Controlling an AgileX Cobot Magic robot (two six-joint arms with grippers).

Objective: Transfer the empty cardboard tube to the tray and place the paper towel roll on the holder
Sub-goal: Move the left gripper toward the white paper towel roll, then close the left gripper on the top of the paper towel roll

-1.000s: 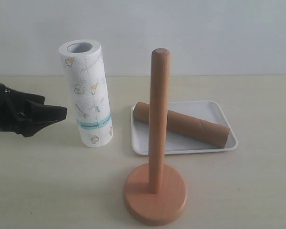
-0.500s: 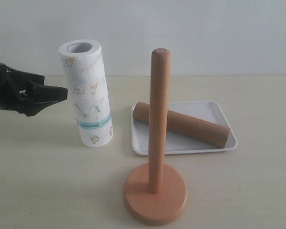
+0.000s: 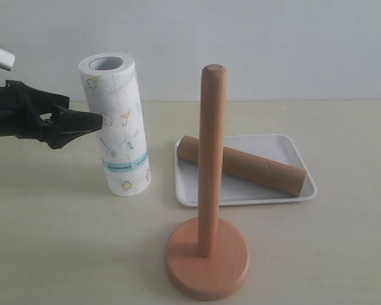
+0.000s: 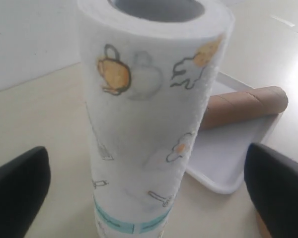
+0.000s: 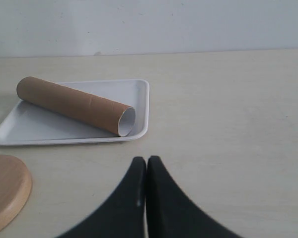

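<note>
The paper towel roll (image 3: 117, 127) stands upright on the table, left of the tray. My left gripper (image 3: 94, 120) is open at the roll's upper half, its tips reaching the roll's left side. In the left wrist view the roll (image 4: 149, 114) fills the middle, and the black fingers (image 4: 20, 193) stand wide on either side without touching it. The empty cardboard tube (image 3: 241, 166) lies slantwise in the white tray (image 3: 292, 145). The wooden holder (image 3: 211, 159) stands bare in front. My right gripper (image 5: 147, 159) is shut on nothing, well above the table, short of the tray (image 5: 141, 89) and the tube (image 5: 74, 105).
The holder's round base (image 3: 206, 257) sits near the front edge, and its rim (image 5: 5, 191) shows beside the right gripper. A white wall closes off the back of the table. The right arm is out of the exterior view.
My left gripper has moved across at about the same height, closing the gap to the roll. Roll, tube, tray and holder have not moved.
</note>
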